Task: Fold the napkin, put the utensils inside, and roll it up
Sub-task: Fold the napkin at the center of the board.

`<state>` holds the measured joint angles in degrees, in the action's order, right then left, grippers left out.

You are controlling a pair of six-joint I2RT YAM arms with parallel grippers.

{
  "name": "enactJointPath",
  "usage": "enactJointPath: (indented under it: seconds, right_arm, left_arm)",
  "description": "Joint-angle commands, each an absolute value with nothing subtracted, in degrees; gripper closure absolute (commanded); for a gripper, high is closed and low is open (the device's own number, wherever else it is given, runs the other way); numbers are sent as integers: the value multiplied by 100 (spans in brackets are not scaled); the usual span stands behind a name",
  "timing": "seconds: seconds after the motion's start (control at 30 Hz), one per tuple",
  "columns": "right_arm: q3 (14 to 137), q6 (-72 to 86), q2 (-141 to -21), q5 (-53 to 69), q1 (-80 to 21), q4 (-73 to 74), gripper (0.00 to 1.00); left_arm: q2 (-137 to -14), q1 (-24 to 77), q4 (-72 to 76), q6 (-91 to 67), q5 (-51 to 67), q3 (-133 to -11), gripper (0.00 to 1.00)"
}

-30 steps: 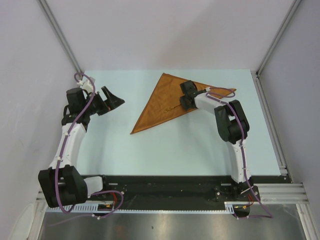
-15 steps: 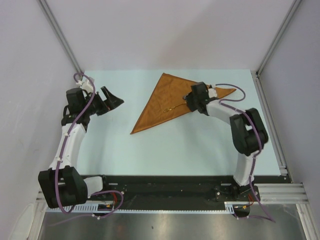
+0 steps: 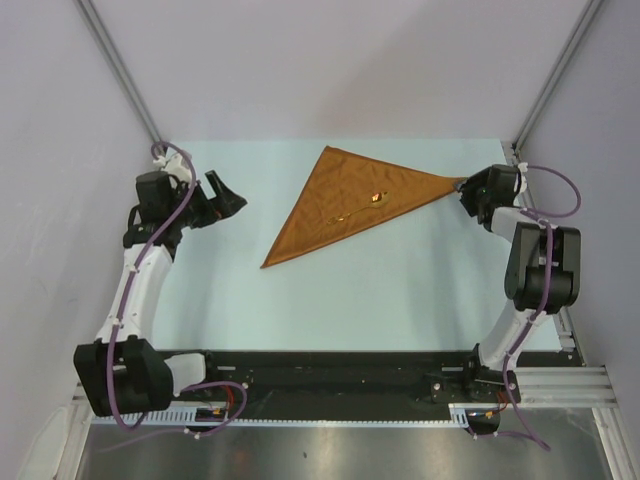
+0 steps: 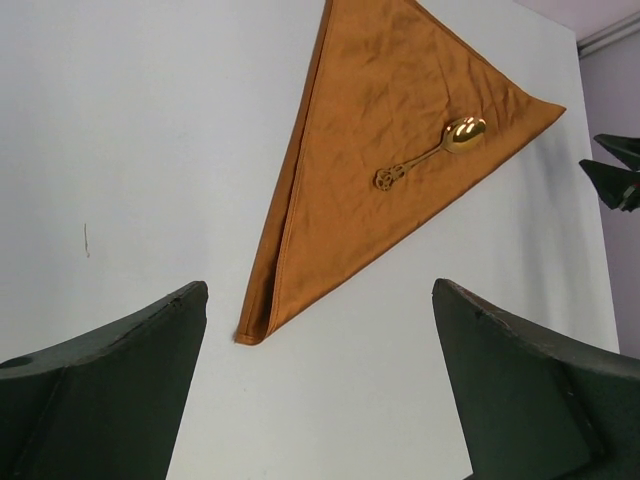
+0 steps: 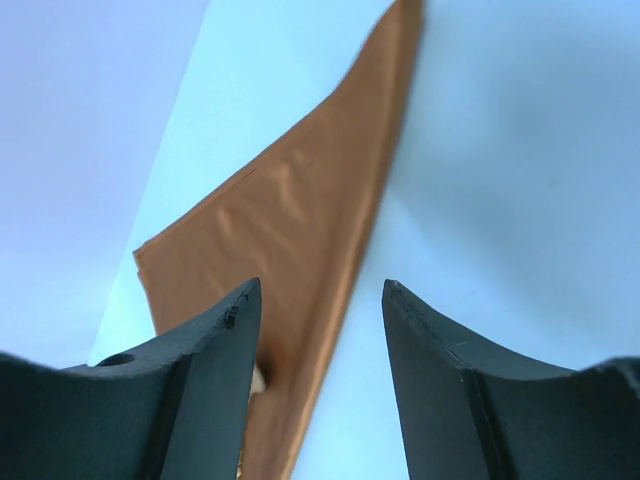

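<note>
Your napkin [image 3: 335, 185] lies flat on the table [image 3: 400, 290], folded into a triangle, with the spoon [image 3: 358, 209] resting on top, bowl toward the right corner. Your left gripper [image 3: 228, 192] hovers well apart to the left, jaws spread wide. Your right gripper [image 3: 467, 192] sits at the napkin's right corner, jaws apart, clamping nothing.

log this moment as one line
napkin: folded triangle | spoon: on napkin | left gripper: open, clear of napkin | right gripper: open at napkin's right corner | roll: not started
</note>
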<state>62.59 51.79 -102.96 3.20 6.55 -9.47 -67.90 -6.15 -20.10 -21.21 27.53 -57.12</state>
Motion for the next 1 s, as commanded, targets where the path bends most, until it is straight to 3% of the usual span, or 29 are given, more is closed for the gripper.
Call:
enactJointPath:
  seconds: [0.0,0.47,0.77,0.97]
  right_arm:
    - [6547,4878,-10959,1168,1045,-1555,43]
    - [7663,4852,-12515,1591,1600,-1732,43]
    - [8243,4851,-13104,1521,1643,-1477,56]
    - [8560,4790,-13332,1441,1652,-1249,57]
  left_arm:
    - [-6926,-510,-2118,-1916,2523,-6292,1]
    - [-7260,-431,-2215,-1758,2189,-6698,1]
    - [-7348,-431,-2206,-1714,2171,-6636,1]
    - [-7400,-431,-2197,-1714,2189,-6636,1]
